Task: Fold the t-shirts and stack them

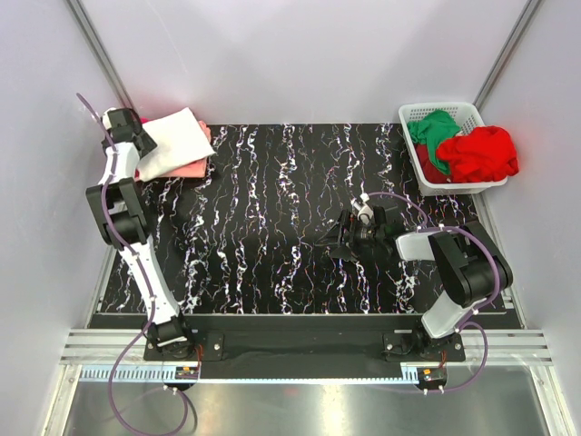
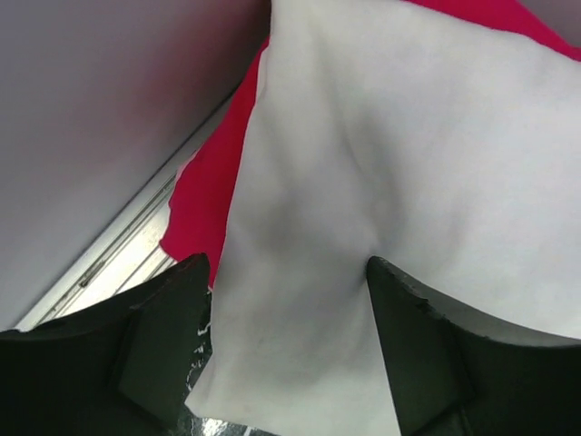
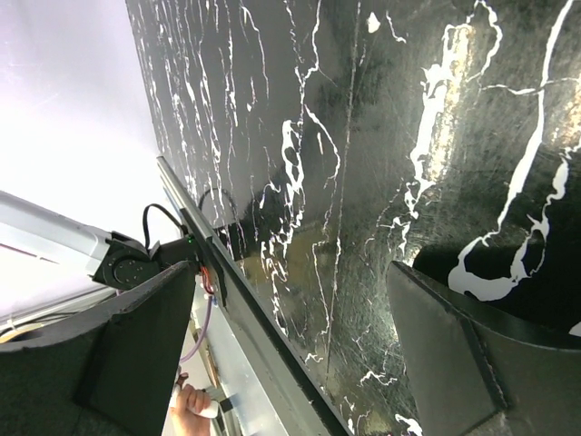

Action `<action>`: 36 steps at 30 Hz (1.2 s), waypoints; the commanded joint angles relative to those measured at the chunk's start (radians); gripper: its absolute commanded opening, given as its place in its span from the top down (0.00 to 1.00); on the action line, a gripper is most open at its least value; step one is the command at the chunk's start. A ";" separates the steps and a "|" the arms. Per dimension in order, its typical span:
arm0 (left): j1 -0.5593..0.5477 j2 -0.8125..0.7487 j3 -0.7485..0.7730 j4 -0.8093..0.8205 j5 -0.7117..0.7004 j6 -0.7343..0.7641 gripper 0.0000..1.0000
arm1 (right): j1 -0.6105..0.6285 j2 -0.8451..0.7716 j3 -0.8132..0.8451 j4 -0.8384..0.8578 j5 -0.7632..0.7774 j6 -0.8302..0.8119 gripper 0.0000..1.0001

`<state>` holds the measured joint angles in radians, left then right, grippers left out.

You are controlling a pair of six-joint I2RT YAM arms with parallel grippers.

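Observation:
A folded white t-shirt (image 1: 172,141) lies on a folded pink t-shirt (image 1: 188,168) at the mat's back left corner. My left gripper (image 1: 143,143) hovers at the stack's left edge. In the left wrist view it (image 2: 286,272) is open, with the white t-shirt (image 2: 399,154) right below the jaws and the pink one (image 2: 204,191) showing under it. A green t-shirt (image 1: 433,130) and a red t-shirt (image 1: 479,153) lie crumpled in the basket. My right gripper (image 1: 329,243) is open and empty, low over the middle right of the mat; it also shows in the right wrist view (image 3: 290,272).
The white slatted basket (image 1: 413,112) stands at the back right corner. The black marbled mat (image 1: 272,209) covers the table. White walls close in on the left, back and right. A metal rail (image 3: 272,318) runs along the mat's near edge.

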<state>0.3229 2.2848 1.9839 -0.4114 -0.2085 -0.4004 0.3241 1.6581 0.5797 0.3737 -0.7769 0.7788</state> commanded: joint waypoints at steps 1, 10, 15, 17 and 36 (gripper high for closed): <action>0.018 0.033 0.070 0.046 0.032 0.002 0.30 | -0.010 0.008 0.022 0.053 -0.035 0.008 0.07; 0.013 0.102 0.191 0.074 0.106 0.006 0.87 | -0.014 0.015 0.019 0.070 -0.045 0.019 0.07; 0.001 0.199 0.394 0.066 0.109 0.060 0.91 | -0.020 0.023 0.014 0.088 -0.056 0.028 0.07; 0.001 0.214 0.418 0.104 0.139 0.075 0.90 | -0.025 0.028 0.012 0.096 -0.062 0.036 0.07; -0.022 -0.060 0.032 0.160 0.057 0.037 0.03 | -0.039 0.034 -0.001 0.136 -0.079 0.057 0.05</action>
<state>0.3092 2.3661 2.0598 -0.2630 -0.1032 -0.3180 0.2924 1.6943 0.5793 0.4633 -0.8326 0.8318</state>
